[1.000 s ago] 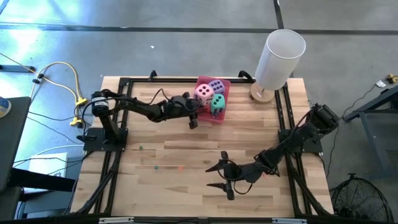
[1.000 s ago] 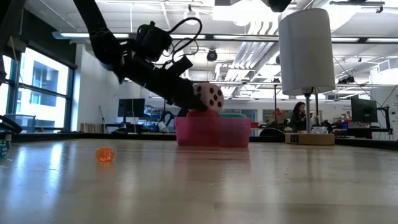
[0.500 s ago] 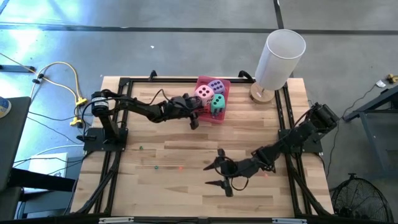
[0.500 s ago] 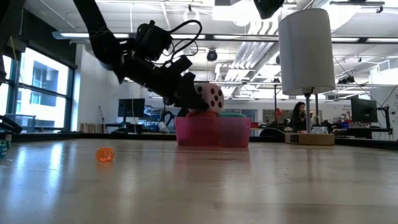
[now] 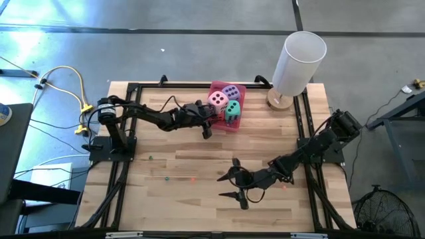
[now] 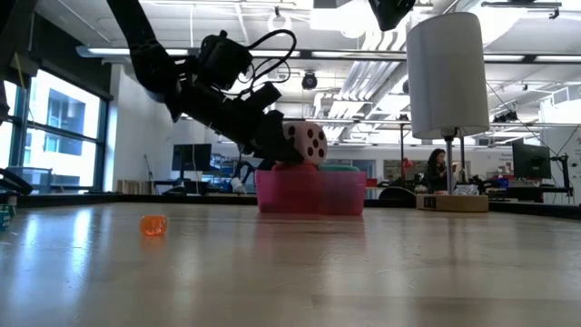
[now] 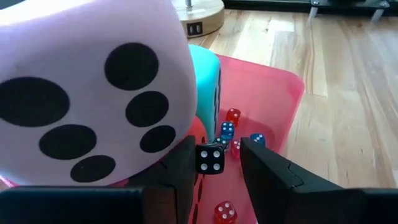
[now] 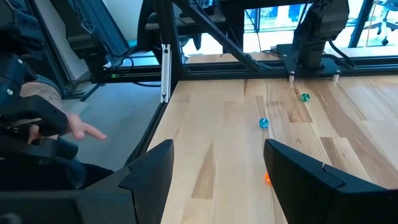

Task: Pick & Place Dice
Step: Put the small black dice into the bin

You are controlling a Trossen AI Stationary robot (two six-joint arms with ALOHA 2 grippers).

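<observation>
- Holding a tiny black die pinched between its nearly closed fingers, the left tool hangs at the near edge of the pink tray, almost where it was a second ago.
- Pink die, teal die and purple die sit piled in the tray at the far side of the counter; a sliver of red shows under the pink one in the left wrist view.
- Right tool, fingers spread wide and holding nothing, has slid slightly leftward over the bare counter near the front, then settled.
- Little has changed for the big dice; the grip appears aimed at small beads, not them.
</observation>
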